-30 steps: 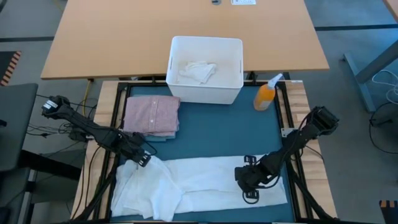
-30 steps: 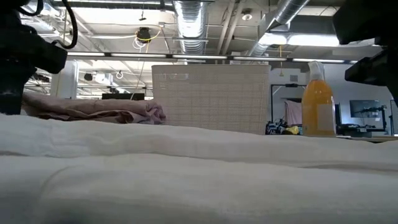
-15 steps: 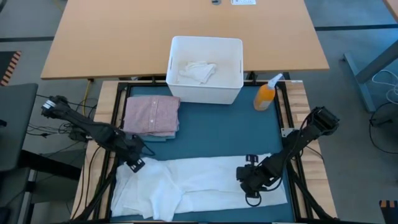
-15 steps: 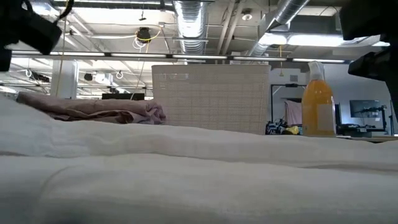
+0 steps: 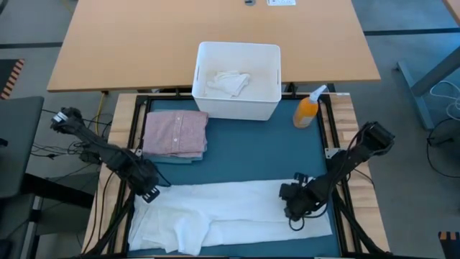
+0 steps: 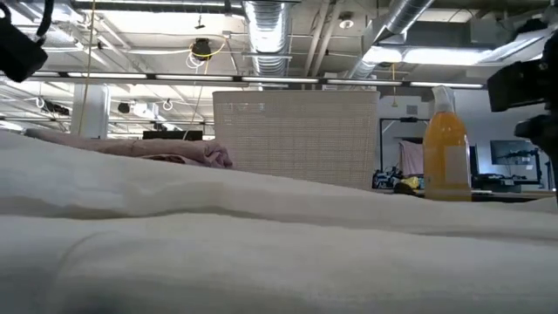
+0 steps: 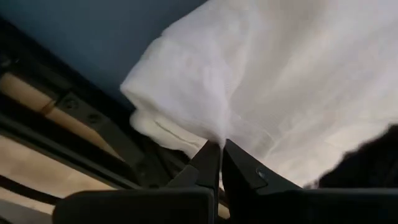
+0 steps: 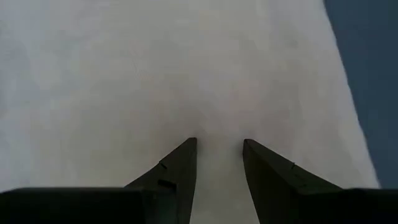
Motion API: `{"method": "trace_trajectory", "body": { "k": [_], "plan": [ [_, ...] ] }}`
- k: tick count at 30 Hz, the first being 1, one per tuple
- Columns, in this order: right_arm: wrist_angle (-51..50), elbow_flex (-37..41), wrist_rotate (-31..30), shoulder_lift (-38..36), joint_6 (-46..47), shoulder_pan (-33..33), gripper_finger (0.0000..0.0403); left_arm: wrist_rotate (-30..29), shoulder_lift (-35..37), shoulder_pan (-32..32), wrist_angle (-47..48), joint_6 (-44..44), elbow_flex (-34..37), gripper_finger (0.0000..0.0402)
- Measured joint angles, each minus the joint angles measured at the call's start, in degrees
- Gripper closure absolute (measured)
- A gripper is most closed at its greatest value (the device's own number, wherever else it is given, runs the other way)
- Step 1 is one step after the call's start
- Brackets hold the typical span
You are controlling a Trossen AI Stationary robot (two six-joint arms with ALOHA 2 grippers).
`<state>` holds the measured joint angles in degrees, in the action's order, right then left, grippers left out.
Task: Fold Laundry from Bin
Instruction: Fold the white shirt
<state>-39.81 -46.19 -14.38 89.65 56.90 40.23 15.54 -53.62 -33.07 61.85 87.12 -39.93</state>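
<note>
Fingers of the left gripper [image 7: 220, 144] are pressed together, pinching a fold of the long white cloth [image 5: 230, 212] at its left end, just past the mat's left edge; in the left wrist view the fabric bunches up to a peak right at the fingertips. The right gripper [image 8: 219, 144] sits over the cloth's right end with its fingers spread and their tips resting on the flat white fabric, nothing caught between them. The cloth lies stretched across the near strip of the teal-blue mat [image 5: 266, 155], rumpled at the left and smoother toward the right. Beyond it, at the mat's far left corner, a folded dusty pink shirt [image 5: 175, 134] rests apart from the cloth. The white bin [image 5: 237, 106] stands at the mat's far edge, near the middle, with a crumpled white piece [image 5: 228, 82] still inside. An orange spray bottle [image 5: 307, 109] stands upright just to the right of the bin. The light wooden counter [image 5: 144, 43] spreads behind them. In the low view the cloth fills the foreground and hides most of the mat. No writing can be read on any item.
</note>
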Motion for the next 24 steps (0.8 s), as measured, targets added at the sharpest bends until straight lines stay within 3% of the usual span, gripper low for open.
{"method": "trace_trajectory", "body": {
  "k": [10,17,24],
  "plan": [
    [6.4,9.9,-10.7,-13.6,6.5,2.0,0.0246,-0.3,0.0,-3.0,-5.0,5.2,5.4,0.0401],
    [6.7,17.9,-9.9,-16.2,16.1,1.7,0.0246,1.8,0.0,-3.0,-7.3,5.3,6.3,0.0401],
    [5.8,19.5,-10.6,-16.4,19.8,1.6,0.0258,8.0,0.0,-3.0,-8.0,5.3,6.3,0.0401]
  ]
}}
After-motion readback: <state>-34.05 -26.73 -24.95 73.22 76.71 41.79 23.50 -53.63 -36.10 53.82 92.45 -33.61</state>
